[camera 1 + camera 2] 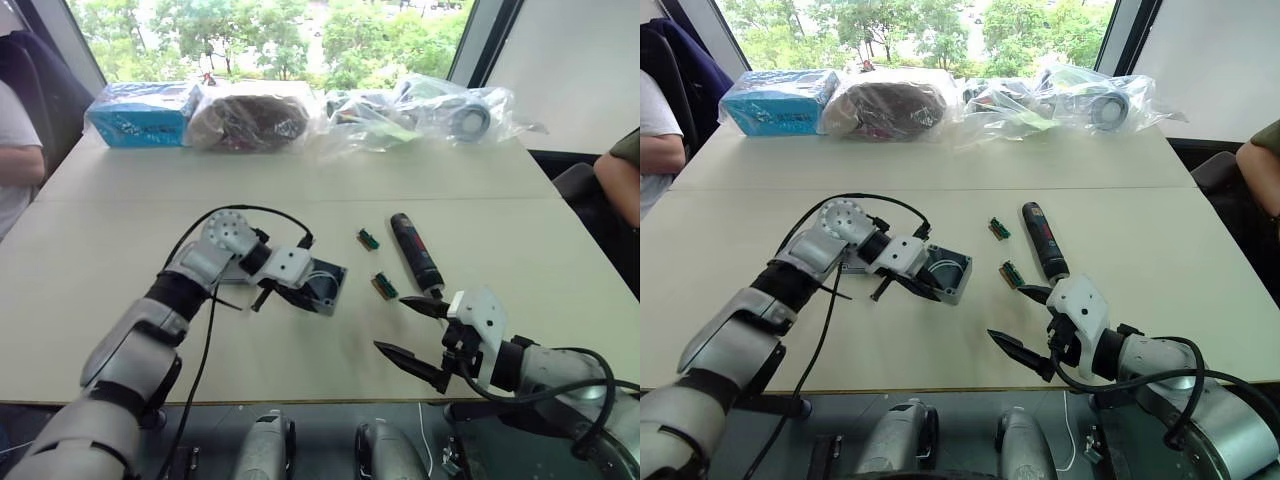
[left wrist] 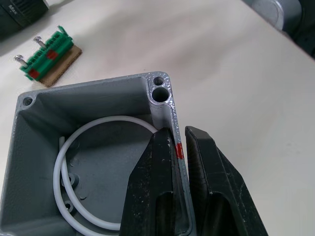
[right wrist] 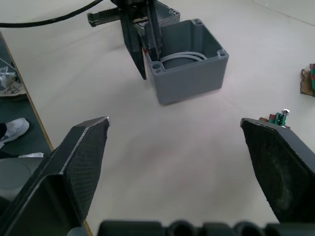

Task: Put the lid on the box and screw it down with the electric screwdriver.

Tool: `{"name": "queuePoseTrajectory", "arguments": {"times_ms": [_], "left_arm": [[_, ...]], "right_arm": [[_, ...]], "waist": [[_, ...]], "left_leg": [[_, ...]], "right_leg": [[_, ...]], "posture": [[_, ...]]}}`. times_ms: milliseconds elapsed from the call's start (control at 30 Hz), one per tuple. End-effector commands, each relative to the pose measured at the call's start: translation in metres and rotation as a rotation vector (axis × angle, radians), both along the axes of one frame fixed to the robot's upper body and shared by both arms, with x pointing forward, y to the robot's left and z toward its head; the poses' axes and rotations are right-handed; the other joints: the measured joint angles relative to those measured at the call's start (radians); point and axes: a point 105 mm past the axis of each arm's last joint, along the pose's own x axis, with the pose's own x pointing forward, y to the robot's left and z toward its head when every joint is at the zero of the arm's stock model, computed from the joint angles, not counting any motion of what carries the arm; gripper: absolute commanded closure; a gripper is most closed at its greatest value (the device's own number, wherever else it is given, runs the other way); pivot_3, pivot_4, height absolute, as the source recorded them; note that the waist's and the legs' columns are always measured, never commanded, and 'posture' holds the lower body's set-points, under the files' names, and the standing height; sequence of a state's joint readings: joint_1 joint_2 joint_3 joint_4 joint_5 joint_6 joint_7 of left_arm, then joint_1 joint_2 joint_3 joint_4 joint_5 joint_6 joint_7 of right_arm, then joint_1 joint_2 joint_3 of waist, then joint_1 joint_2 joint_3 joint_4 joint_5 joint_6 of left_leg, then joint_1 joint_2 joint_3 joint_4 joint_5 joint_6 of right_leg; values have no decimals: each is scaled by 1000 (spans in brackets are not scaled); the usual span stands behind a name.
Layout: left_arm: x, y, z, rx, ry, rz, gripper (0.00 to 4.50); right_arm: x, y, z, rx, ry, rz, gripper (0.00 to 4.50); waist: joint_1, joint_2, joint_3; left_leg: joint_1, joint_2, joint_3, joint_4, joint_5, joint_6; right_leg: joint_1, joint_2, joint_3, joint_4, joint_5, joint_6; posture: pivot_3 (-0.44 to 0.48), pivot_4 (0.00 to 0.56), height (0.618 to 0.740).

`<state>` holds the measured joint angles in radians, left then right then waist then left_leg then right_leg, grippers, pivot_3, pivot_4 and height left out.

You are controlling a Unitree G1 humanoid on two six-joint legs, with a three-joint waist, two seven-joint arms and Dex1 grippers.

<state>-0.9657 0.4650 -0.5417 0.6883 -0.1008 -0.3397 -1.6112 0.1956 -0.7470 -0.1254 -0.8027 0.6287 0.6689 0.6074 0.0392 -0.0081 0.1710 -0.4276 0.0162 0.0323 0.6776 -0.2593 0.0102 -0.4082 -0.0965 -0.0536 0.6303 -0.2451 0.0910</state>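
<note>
Box (image 3: 189, 61), grey and open-topped, sits on the pale table (image 1: 120, 300) near its middle, ahead of the robot's left arm. Inside it a loop of white wire (image 2: 74, 162) curls around the floor of the cavity, and a small red mark shows on the rim next to the fingers. Screw holes are visible at the corners of its walls. The left gripper (image 2: 179, 162) is clamped on one side wall of the box, one black finger inside the cavity and the other outside, pinching the wall between them. Just behind the box, on the side toward the left arm, a flat grey piece lies on the table, partly hidden by the gripper; whether it is the lid cannot be told. To the right of the box lie two small green-and-gold terminal pieces (image 1: 384, 286), one nearer the box and one farther back, both apart from it. The electric screwdriver (image 1: 415, 252), black with a red band, lies flat on the table to the right of those pieces. The right gripper (image 1: 412, 333) hovers at the near table edge with its fingers spread wide, holding nothing, just short of the screwdriver's near end. Along the far edge stand a blue packet (image 1: 140, 113) and several clear plastic bags (image 1: 420, 115) with parts inside.
</note>
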Motion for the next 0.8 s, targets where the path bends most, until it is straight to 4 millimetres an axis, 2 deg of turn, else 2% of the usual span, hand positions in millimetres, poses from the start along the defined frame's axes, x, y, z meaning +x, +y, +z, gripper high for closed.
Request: {"name": "queuePoseTrajectory", "arguments": {"times_ms": [33, 133, 367, 733, 800], "left_arm": [[8, -10, 12, 6, -75, -58, 4428], [11, -11, 12, 60, -77, -64, 4428], [5, -5, 2, 115, -9, -66, 4428], [5, -2, -9, 103, 54, -30, 4428], [4, -1, -9, 97, 59, -29, 3602]], "right_arm": [[-1, 3, 7, 8, -46, 6, 0], [-2, 3, 7, 10, -48, -2, 0], [-4, 4, 5, 14, -49, -13, 0], [-3, 5, 4, 4, -53, -8, 0], [-3, 4, 4, 1, -52, -6, 0]], "waist": [[0, 0, 0], [0, -1, 1], [-1, -1, 1], [1, -1, 1], [0, -1, 1]], "left_leg": [[0, 0, 0, 0, 0, 0], [-1, 0, 0, 1, 0, 0], [-1, 0, -1, 1, -1, 1], [-1, 0, -1, 3, -1, 1], [-1, 0, -1, 3, -1, 1]], "right_leg": [[0, 0, 0, 0, 0, 0], [0, 0, 0, 0, 0, 0], [0, 0, 0, 1, 0, 0], [0, 0, 0, 0, 0, 0], [1, 0, 0, 0, 0, 0]], "posture": [[0, 150, 740], [0, 150, 740], [0, 150, 740], [0, 150, 740], [0, 150, 740]]}}
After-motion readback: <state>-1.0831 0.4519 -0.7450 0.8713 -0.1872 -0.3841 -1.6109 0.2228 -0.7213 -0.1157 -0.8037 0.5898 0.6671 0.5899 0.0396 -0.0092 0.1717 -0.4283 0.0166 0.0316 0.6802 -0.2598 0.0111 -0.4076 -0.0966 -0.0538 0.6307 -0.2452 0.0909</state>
